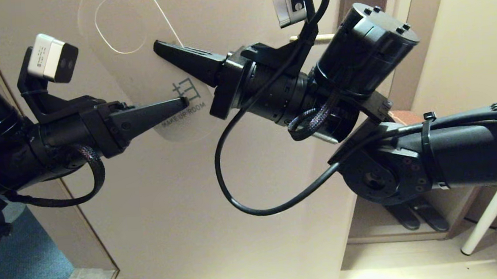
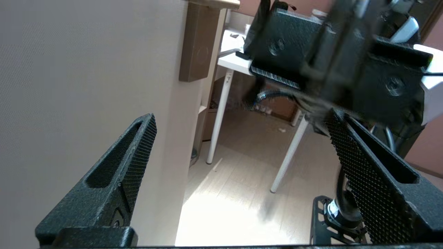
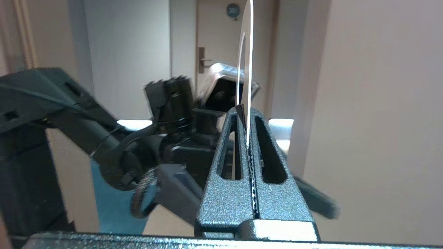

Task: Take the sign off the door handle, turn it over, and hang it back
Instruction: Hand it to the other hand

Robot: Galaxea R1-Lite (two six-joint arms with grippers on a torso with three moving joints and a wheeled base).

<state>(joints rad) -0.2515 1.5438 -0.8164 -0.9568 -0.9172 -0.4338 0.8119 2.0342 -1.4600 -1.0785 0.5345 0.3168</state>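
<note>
The sign is a pale card with an oval hanging hole and upright "MAKE UP ROOM" print, held flat in front of the beige door. My right gripper is shut on the sign's edge; in the right wrist view the sign stands edge-on between its fingers. My left gripper is open with its tip at the sign's printed end. In the left wrist view nothing lies between its fingers. A brass bar, possibly the handle, is mostly hidden behind my right wrist.
The door's edge and a beige wall lie to the right. A white table leg stands on the pale floor, also seen in the left wrist view. Blue carpet is at lower left. My two arms are close together.
</note>
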